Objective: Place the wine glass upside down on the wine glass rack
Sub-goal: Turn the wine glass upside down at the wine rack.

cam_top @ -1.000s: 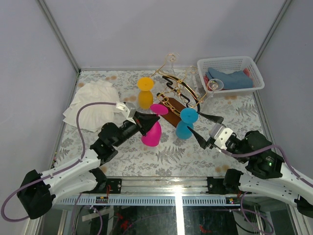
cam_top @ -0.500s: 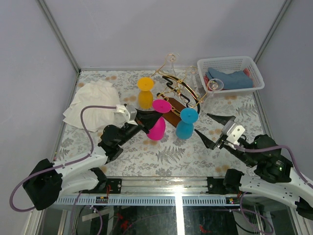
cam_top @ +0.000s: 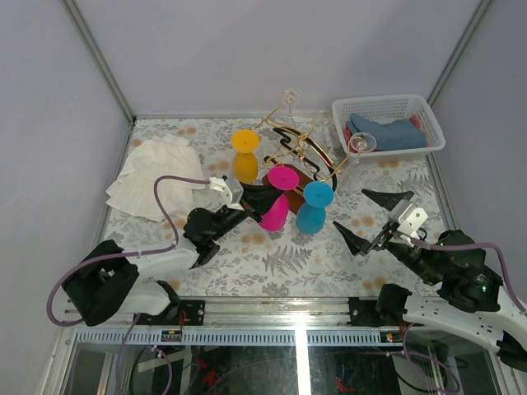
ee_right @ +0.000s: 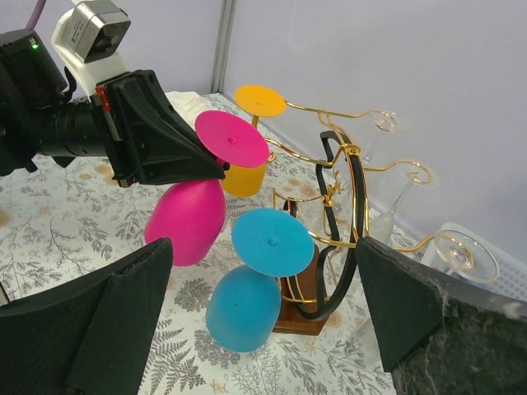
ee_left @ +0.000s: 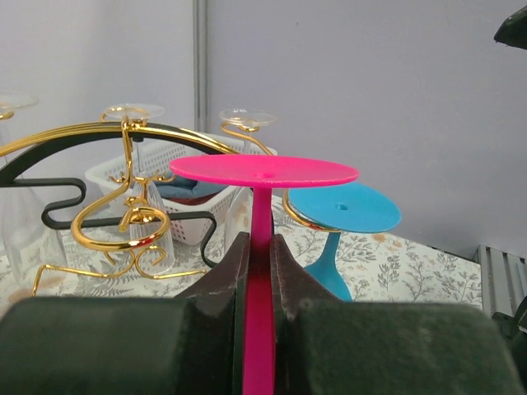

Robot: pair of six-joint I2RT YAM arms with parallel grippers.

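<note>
Left gripper (cam_top: 254, 200) is clamped on the stem of the pink wine glass (cam_top: 277, 204), holding it inverted and slightly tilted, foot up and bowl down. The glass is just in front of the wine glass rack (cam_top: 306, 153), between the inverted yellow glass (cam_top: 244, 156) and blue glass (cam_top: 314, 206); contact with a gold arm cannot be determined. Right gripper (cam_top: 368, 218), right of the rack, has its jaws spread wide and holds nothing.

left gripper (cam_top: 262, 197) clamped, right gripper (cam_top: 348, 209) spread wide
</note>
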